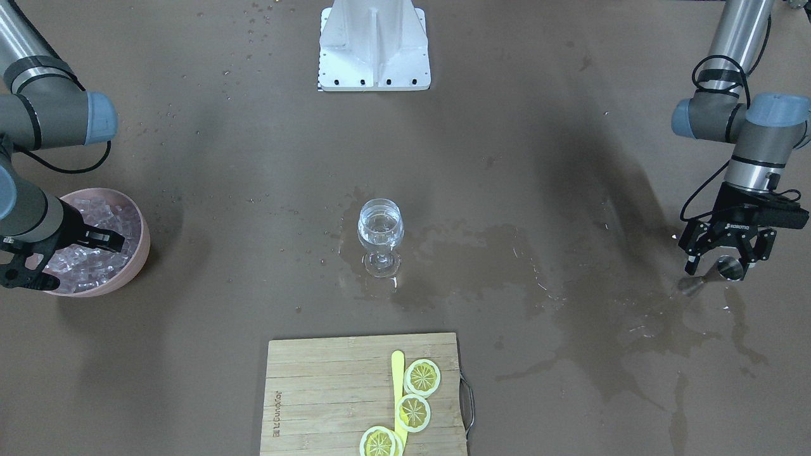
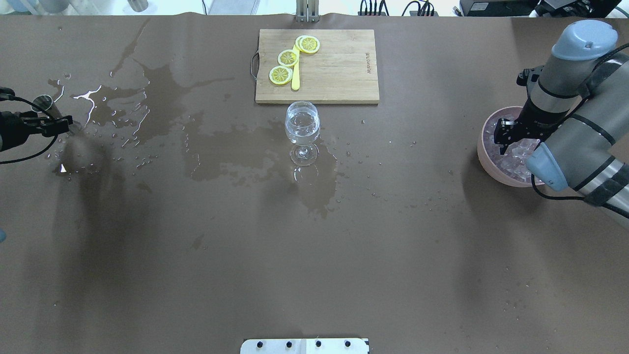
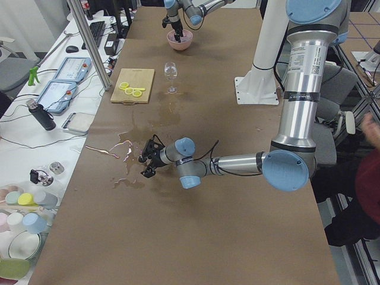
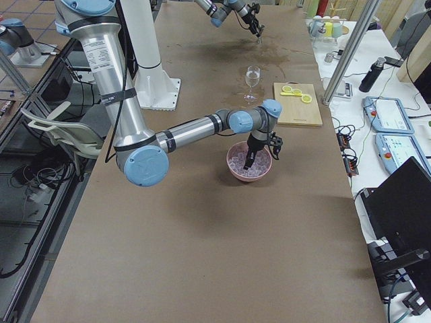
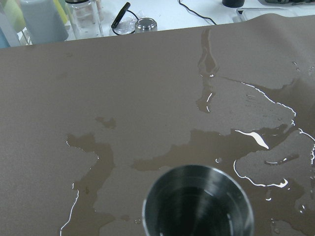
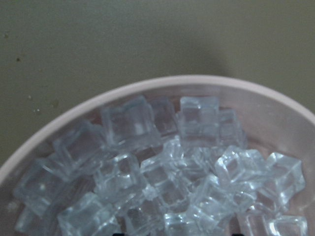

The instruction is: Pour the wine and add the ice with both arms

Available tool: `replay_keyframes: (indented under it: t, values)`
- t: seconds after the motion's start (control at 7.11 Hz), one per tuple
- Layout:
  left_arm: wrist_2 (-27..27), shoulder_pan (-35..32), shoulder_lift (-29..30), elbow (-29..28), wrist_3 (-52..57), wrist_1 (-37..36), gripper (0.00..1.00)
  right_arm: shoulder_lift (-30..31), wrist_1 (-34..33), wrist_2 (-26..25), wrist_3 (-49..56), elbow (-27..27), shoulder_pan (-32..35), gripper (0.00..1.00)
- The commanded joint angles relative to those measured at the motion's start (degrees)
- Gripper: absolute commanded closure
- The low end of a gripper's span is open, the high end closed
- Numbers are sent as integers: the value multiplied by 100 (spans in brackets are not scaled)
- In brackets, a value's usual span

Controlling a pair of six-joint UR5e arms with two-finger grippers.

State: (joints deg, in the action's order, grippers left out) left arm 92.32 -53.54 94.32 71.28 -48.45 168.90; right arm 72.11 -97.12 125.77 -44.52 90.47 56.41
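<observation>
Closest to me is my white base (image 2: 304,345), at the near edge of the table (image 2: 314,255).

Out to my right, my right gripper (image 1: 70,258) is down in the pink bowl (image 1: 140,250). Its jaws are spread wide and have hold of nothing. My wrist camera catches only their very tips at the bottom edge, far apart. The ice (image 6: 162,172) is heaped right under them, many small clear cubes filling the bowl.

Out to my left, about as far from me, my left gripper (image 1: 721,266) points down at the steel jigger (image 5: 197,204). The jigger stands mouth up on a wet part of the table. The jaws there stand one on each side of the cup and wider than it. As far as the front view lets me judge, neither presses on it, so I take that gripper to be holding nothing. Shiny puddles (image 2: 162,93) spread from the jigger toward the middle of the table.

Farther out, in the middle, the wine glass (image 1: 380,237) stands upright in a wet patch, well apart from both grippers. The wine (image 1: 380,229), clear and colourless, sits in the lower part of its bowl.

Beyond the glass lies a bamboo cutting board (image 1: 329,392). On it are three lemon slices (image 1: 422,377), and a yellow stick (image 1: 397,370) lies against them.
</observation>
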Motion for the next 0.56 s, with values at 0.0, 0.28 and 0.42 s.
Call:
replay_keyframes:
  t: [0.0, 0.28, 0.42]
  values:
    - [-161, 19, 16, -9, -102, 29, 4, 14, 0, 9, -22, 23, -24, 44]
    - [-468, 168, 7, -9, -112, 29, 7, 75, 0, 9, -13, 49, -24, 47]
    - [-513, 212, 7, -18, -112, 29, 9, 75, 0, 9, -4, 41, -42, 47]
